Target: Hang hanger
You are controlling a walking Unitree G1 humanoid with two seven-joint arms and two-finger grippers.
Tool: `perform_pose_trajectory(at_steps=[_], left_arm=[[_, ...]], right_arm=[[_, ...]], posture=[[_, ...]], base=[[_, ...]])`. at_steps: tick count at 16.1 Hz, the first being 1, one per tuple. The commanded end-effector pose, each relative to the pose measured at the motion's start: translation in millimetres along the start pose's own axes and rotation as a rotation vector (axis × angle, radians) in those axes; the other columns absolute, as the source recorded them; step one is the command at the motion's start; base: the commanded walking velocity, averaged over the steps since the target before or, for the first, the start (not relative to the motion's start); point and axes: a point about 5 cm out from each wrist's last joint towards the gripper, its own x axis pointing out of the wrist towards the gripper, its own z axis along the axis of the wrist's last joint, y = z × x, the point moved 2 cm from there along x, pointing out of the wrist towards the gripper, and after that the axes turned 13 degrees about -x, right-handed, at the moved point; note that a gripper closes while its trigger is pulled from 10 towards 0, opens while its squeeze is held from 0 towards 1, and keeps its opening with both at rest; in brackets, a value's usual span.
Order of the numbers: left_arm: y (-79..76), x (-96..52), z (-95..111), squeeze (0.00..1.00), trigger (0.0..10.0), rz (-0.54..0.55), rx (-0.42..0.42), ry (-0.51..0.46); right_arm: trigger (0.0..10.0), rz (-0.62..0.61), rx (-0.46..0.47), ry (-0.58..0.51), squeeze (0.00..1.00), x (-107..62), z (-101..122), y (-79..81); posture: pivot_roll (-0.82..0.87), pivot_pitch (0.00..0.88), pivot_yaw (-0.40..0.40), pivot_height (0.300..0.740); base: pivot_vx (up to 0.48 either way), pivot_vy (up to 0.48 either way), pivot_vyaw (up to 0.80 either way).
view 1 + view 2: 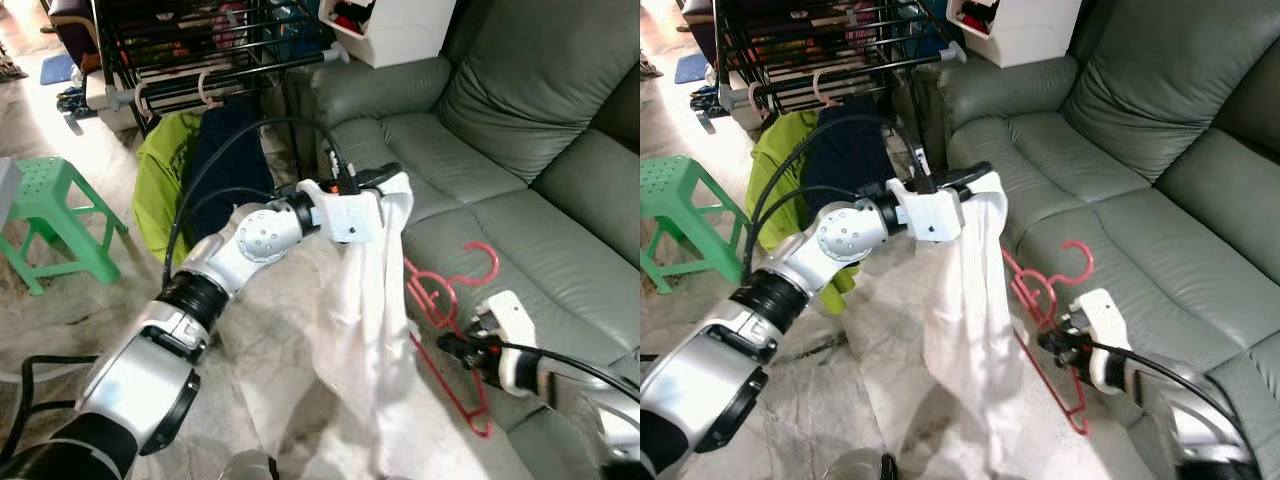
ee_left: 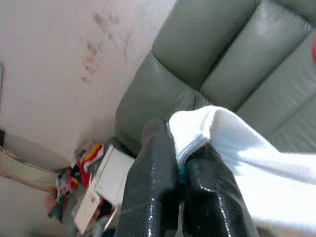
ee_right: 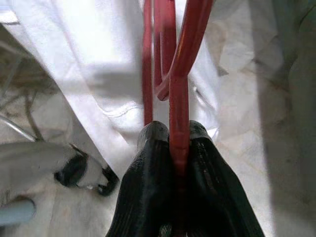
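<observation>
Your left gripper (image 1: pixel 385 180) pinches the top edge of a white shirt (image 1: pixel 365 330), which hangs in front of the sofa (image 1: pixel 520 190). Your right gripper (image 1: pixel 447 345) clamps a red hanger (image 1: pixel 450 290) just beside the shirt, possibly touching the cloth.

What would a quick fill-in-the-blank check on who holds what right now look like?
1. The left end effector is shut on the white ____, which hangs down from it.
2. The right end effector pinches a hanger whose colour is ____.
3. The stool on the floor at the robot's left is ____.
4. The hanger's hook lies over the seat of the grey-green ____.

Missing words: garment; red; green; sofa
</observation>
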Motion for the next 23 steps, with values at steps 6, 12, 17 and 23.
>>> perform_pose_trajectory(at_steps=[6, 12, 17, 23], left_arm=[[8.2, -32.8, -41, 0.0, 10.0, -0.126, 0.088, 0.231], [23.9, -33.0, -42, 0.0, 10.0, -0.08, 0.13, 0.24], [20.9, -41.9, -53, 0.0, 10.0, -0.12, 0.165, 0.298], [17.4, -52.6, -73, 0.0, 10.0, -0.096, 0.161, 0.423]], right_arm=[[10.0, 0.042, -0.224, 0.08, 0.0, -44.6, 2, -15.4], [10.0, 0.181, -0.336, 0.078, 0.0, -47.2, 14, -9.0], [10.0, 0.161, -0.417, 0.117, 0.0, -61.4, 16, -20.1], [10.0, 0.174, -0.504, 0.169, 0.0, -88.7, 28, -31.1]], posture=[[-0.1, 0.0, 0.02, 0.74], [-0.09, 0.0, 0.022, 0.74], [-0.09, 0.0, 0.034, 0.74], [-0.11, 0.0, 0.043, 0.74]], base=[[0.0, 0.0, 0.0], [0.0, 0.0, 0.0], [0.0, 0.0, 0.0], [0.0, 0.0, 0.0]])
